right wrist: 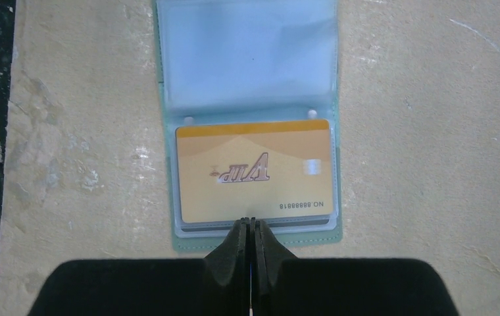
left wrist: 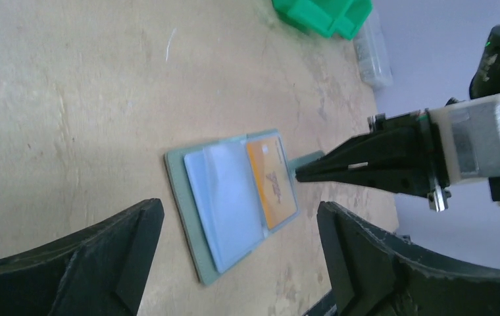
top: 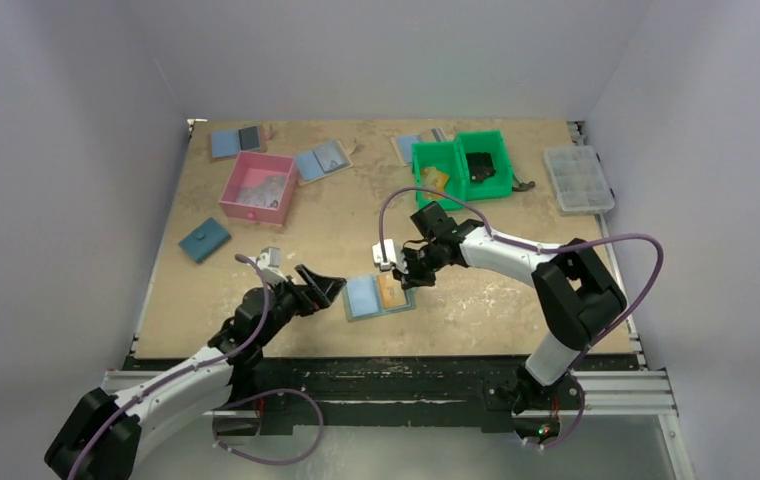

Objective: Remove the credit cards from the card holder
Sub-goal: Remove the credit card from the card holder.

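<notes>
The card holder (top: 364, 298) lies open on the table between the two arms, with a grey-green rim and pale blue inside. One orange-yellow credit card (top: 392, 290) sits in its right half, marked VIP in the right wrist view (right wrist: 254, 171). My right gripper (right wrist: 249, 222) is shut, its tips meeting at the near edge of the card and its clear pocket (right wrist: 247, 52). I cannot tell whether it pinches anything. My left gripper (top: 324, 285) stands wide open just left of the holder (left wrist: 224, 197), touching nothing. The left wrist view also shows the card (left wrist: 272, 184) and the right gripper (left wrist: 298, 175).
A pink tray (top: 256, 188) and a dark blue closed wallet (top: 204, 240) lie at the back left. A green bin (top: 461, 160) holds an orange card (top: 434, 180) and a black item. Other blue-and-grey folders (top: 321, 160) and a clear organiser box (top: 578, 178) line the back.
</notes>
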Robot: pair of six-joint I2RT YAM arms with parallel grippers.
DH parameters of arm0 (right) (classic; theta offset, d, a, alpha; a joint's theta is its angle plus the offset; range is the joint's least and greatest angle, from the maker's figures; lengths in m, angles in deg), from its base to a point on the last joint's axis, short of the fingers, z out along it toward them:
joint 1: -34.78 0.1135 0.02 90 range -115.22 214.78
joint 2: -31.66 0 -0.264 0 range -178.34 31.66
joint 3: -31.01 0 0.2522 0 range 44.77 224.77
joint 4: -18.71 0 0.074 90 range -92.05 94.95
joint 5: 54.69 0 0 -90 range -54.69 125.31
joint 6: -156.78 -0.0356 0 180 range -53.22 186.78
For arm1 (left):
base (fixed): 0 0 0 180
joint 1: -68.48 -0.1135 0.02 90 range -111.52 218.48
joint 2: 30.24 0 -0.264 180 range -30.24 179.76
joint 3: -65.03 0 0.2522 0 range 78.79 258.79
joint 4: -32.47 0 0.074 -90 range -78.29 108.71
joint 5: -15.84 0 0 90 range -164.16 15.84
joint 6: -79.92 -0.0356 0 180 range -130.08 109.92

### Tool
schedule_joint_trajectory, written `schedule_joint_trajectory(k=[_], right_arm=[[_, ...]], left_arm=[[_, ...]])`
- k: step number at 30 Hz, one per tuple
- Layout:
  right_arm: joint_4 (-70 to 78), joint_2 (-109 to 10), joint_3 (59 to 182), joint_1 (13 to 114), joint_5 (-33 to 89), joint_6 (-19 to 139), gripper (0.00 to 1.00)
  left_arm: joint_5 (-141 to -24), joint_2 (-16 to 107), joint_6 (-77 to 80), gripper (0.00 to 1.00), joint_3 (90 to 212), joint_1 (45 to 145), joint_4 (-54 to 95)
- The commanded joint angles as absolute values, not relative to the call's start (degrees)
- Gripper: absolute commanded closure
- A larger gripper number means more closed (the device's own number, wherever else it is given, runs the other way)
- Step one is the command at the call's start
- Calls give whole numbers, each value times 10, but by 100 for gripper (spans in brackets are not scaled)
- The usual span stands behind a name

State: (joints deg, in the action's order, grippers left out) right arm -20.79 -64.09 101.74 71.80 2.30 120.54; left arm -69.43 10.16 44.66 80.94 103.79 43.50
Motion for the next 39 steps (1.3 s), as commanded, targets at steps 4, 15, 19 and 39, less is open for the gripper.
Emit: schedule_joint_trajectory(k=[4,15,19,39], right_arm=[[-205,-661,1040,726,48,1200,99],[-236,-714,1098,726,60,1106,100],[-241,-722,1103,726,66,1100,100],[-256,-743,1116,726,62,1084,100]], left_arm=[[-835,224,494,17,841,1038,619],[-838,451,516,60,891,1095,773],[-810,490,523,62,906,1102,744],[-791,602,573,61,990,1105,585]])
